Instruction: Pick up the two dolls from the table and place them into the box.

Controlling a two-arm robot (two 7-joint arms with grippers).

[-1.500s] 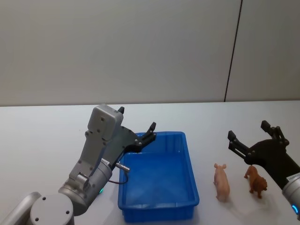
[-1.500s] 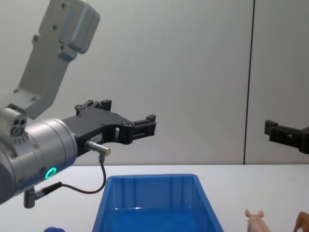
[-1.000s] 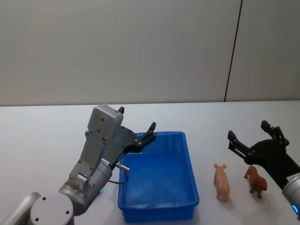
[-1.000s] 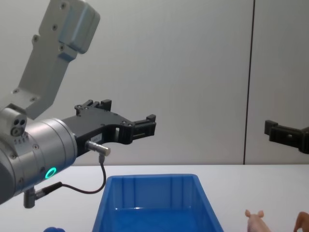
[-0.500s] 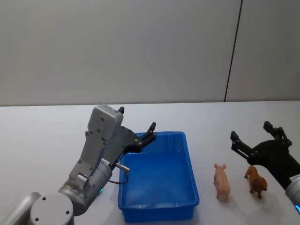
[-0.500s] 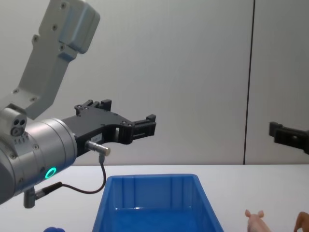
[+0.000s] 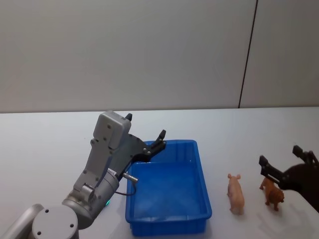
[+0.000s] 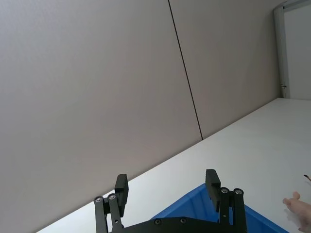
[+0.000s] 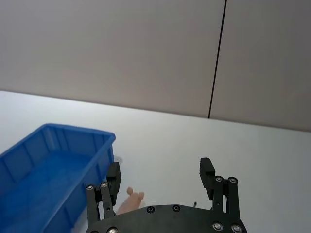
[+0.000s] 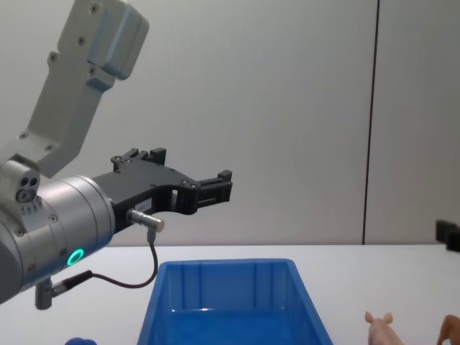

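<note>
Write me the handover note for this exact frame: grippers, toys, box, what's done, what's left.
Left gripper: open, empty, held above the far-left corner of the blue box.
Right gripper: open, empty, hovering by the brown toy animal.
Toys: the pink pig and the brown toy animal are both on the white table, right of the box and apart from each other. The pig is nearer the box.
Done: nothing; the box holds no toy.
Left: grasp each toy and place it in the box. The right gripper looks best placed to start.

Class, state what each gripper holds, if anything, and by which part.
Nothing is held: the left gripper and the right gripper are both open and empty.
</note>
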